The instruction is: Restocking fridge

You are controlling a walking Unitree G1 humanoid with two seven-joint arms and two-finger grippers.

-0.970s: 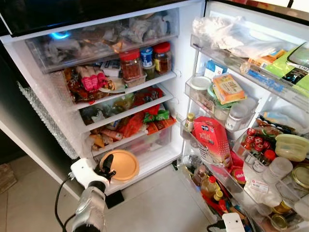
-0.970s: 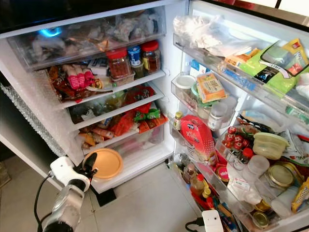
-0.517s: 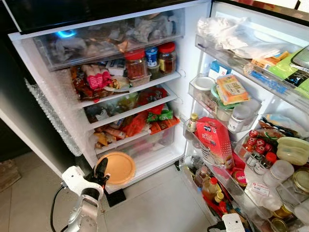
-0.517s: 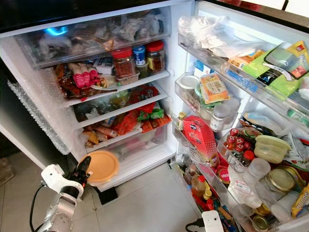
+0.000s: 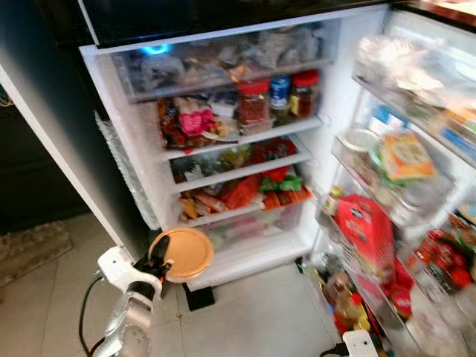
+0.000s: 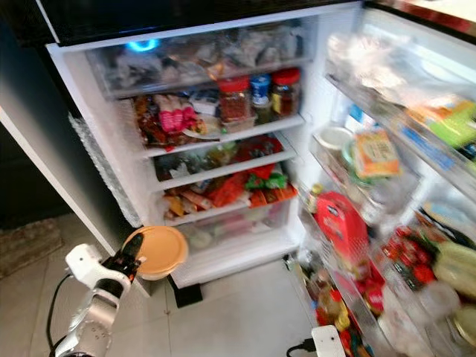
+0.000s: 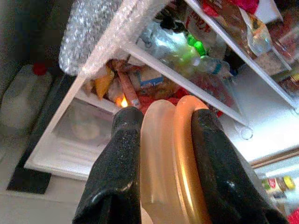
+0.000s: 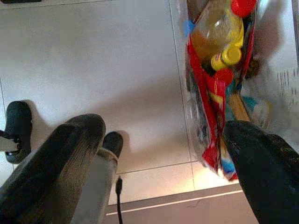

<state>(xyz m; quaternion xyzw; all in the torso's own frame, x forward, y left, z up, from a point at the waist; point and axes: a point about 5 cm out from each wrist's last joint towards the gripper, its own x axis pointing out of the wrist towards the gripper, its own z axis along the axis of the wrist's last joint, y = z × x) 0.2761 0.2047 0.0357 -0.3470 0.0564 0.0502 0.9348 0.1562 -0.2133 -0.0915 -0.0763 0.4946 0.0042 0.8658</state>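
My left gripper is shut on a round orange-lidded container, held by its edge in front of the open fridge's lowest level. In the left wrist view the two black fingers clamp the container's rim, one on each side. The fridge stands open, its shelves packed with jars, packets and bags. My right gripper hangs low over the tiled floor beside the door's bottom rack, its fingers wide open with nothing between them.
The open fridge door on the right carries racks crowded with bottles, jars and packets. A clear drawer sits at the fridge's bottom. Bubble wrap covers the fridge's left edge. Bare floor tiles lie in front; a black cable trails there.
The camera has swung left, so the whole fridge sits further right in view and looks blurred. My left gripper still holds the container, now slightly higher and nearer the fridge's left edge.
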